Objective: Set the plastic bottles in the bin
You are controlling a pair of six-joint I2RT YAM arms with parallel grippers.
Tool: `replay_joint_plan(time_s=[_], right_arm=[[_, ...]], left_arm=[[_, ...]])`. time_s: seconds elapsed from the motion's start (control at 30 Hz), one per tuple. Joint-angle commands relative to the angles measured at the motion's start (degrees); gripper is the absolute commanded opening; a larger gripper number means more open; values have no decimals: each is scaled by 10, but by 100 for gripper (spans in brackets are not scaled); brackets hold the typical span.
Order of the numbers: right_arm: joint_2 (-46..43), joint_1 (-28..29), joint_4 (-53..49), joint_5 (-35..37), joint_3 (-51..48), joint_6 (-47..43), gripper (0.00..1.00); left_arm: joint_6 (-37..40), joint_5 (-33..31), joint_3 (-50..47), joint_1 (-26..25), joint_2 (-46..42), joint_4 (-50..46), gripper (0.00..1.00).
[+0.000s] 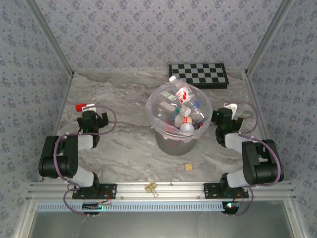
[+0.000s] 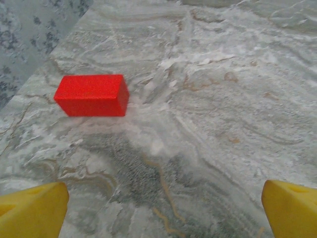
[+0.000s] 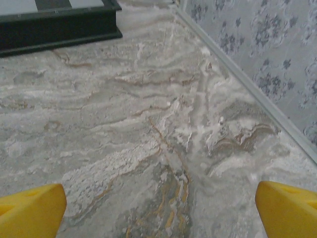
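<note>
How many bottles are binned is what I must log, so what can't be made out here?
Bottles in the bin, top view: piled; upper ones hide lower ones, so the count is unclear.
Tan scrap, top view: too small to identify.
Board, right wrist view: cut off by the top edge.

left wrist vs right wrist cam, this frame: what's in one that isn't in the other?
Left wrist: a red block lying on the table, ahead and to the left of the open left hand.
Right wrist: the black edge of the chequered board at the top, ahead of the open right hand.
Both: marble table, a strip of patterned wall at one side, and yellow fingertips spread wide at the bottom corners with nothing between them.
</note>
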Motion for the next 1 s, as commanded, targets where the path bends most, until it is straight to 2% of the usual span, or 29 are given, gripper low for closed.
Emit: replay_joint_plan(time_s=[0.0, 0.03, 0.1, 0.3, 0.37, 0.43, 0.47, 0.5, 0.53, 0.97], right_arm=[[23, -14, 127, -12, -24, -61, 100], [17, -11, 88, -24, -19, -32, 100], [25, -7, 144, -42, -35, -66, 100], [32, -15, 180, -111, -56, -75, 100], [87, -21, 291, -111, -72, -96, 100], [48, -27, 168, -121, -51, -49, 100], [65, -32, 215, -122, -56, -74, 100], [68, -36, 217, -123, -54, -75, 100], [54, -38, 182, -131, -47, -66, 100], [57, -35, 191, -128, -48, -76, 100]], left_arm=[[17, 42, -19, 1, 18, 94, 100], [22, 38, -24, -3, 25, 124, 100], [25, 31, -21, -9, 18, 101, 100], [26, 27, -22, -10, 20, 108, 100], [33, 21, -28, -18, 19, 116, 100], [39, 10, -33, -26, 18, 130, 100], [36, 8, -30, -25, 21, 127, 100], [30, 11, -25, -20, 20, 117, 100], [24, 19, -20, -13, 20, 106, 100], [17, 34, -17, -3, 20, 98, 100]])
